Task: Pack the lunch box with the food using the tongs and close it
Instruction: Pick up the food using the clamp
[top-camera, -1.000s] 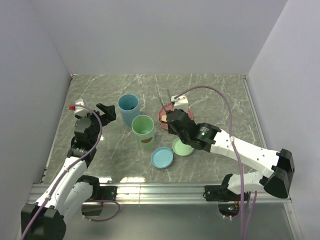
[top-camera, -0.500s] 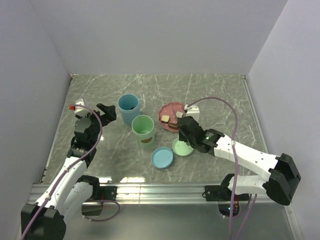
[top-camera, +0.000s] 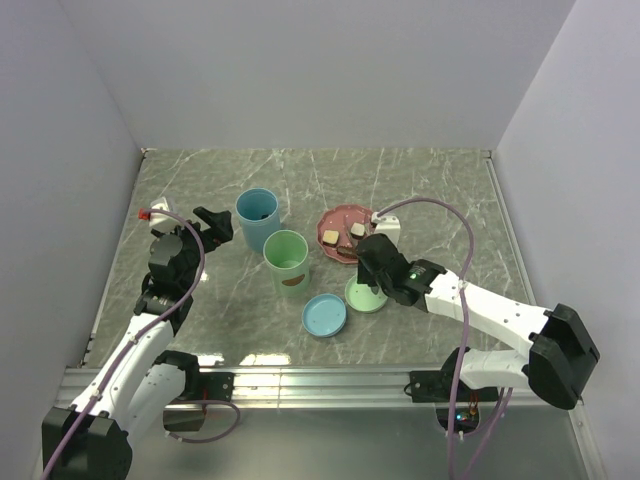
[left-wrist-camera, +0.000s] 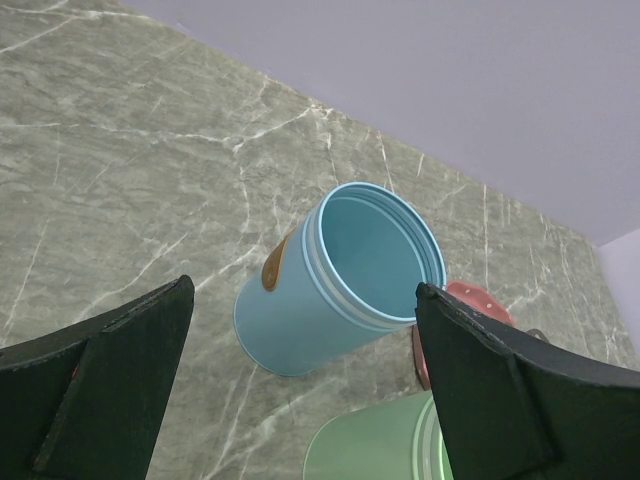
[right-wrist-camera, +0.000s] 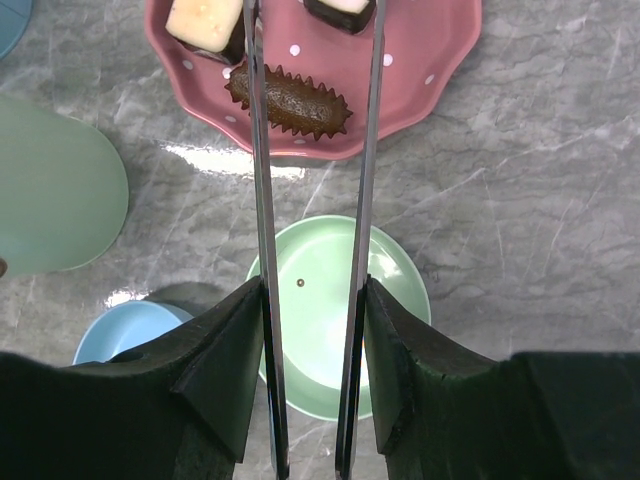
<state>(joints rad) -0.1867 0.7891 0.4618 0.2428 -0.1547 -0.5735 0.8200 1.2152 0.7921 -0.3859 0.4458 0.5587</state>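
On the pink plate (right-wrist-camera: 425, 48) lies spiky brown food (right-wrist-camera: 290, 102).

Btwn the right gripper's (right-wrist-camera: 314, 300) jaws we find the tongs (right-wrist-camera: 257, 180), both arms running fwd past the fingertips and over the plate (right-wrist-camera: 430, 60), which lies ahead of the jaws on the table (right-wrist-camera: 540, 200). On the plate, the elongated piece (right-wrist-camera: 290, 103) is nearest the jaws, under the L tong arm and reaching into the gap btwn the arms. One square block (right-wrist-camera: 205, 22) lies beyond it by the L arm, another block (right-wrist-camera: 340, 8) beyond it btwn the arms. Directly below the jaws sits a lid (right-wrist-camera: 395, 255), just short of the plate. A second lid (right-wrist-camera: 130, 335) lies behind & L of the jaws, a cup (right-wrist-camera: 50, 190) to their L. Straight ahead of the left gripper's (left-wrist-camera: 303, 290) jaws, apart from them, we see a second cup (left-wrist-camera: 350, 270), w/ the first cup to its R and nearer.
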